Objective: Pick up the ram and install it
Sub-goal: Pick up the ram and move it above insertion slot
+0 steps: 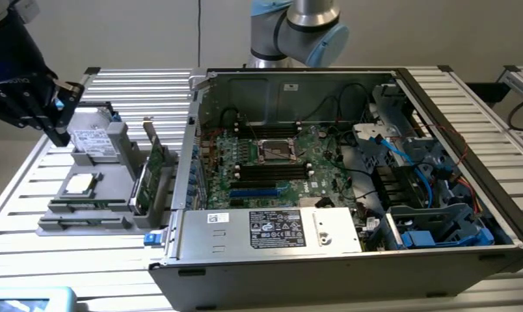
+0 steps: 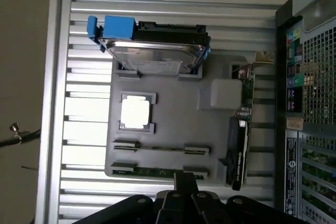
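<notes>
The ram [image 2: 152, 171] is a thin green stick standing on edge in a slot of the grey parts holder [image 2: 173, 124]. In the exterior view the ram [image 1: 86, 204] sits at the near end of that holder [image 1: 88, 224]. My gripper [image 2: 184, 178] hangs above the holder's edge beside the ram, fingers pressed together and holding nothing. Seen from the exterior, the gripper [image 1: 60, 133] is high over the holder's near part, by the ram. The open computer case [image 1: 348, 260] lies on its side, its motherboard [image 1: 270, 162] with long dark slots exposed.
The holder also carries a hard drive [image 2: 155, 56], a square processor [image 2: 135, 113] and a tall green expansion card [image 1: 153, 172] standing between holder and case. Cables and drive bays fill the case at the exterior view's right. Everything rests on a slatted metal table [image 1: 36, 260].
</notes>
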You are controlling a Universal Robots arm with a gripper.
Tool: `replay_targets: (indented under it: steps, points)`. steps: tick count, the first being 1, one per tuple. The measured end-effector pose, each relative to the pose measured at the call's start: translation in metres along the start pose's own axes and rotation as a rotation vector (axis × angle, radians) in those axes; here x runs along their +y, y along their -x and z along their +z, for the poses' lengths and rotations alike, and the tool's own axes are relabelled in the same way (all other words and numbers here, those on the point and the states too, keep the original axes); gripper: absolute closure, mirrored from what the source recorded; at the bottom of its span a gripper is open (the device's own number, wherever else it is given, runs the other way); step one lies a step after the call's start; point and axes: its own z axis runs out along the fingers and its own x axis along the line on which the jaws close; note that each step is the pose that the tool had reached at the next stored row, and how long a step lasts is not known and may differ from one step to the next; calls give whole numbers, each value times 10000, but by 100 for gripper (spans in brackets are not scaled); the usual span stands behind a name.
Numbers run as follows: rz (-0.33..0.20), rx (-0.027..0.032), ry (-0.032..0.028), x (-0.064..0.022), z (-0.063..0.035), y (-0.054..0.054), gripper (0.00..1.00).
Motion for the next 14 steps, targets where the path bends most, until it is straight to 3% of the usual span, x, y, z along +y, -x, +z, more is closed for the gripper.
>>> replay_targets:
  steps: [14]
  points:
    - [-2543, 119, 36, 0, 3, 0, 89]
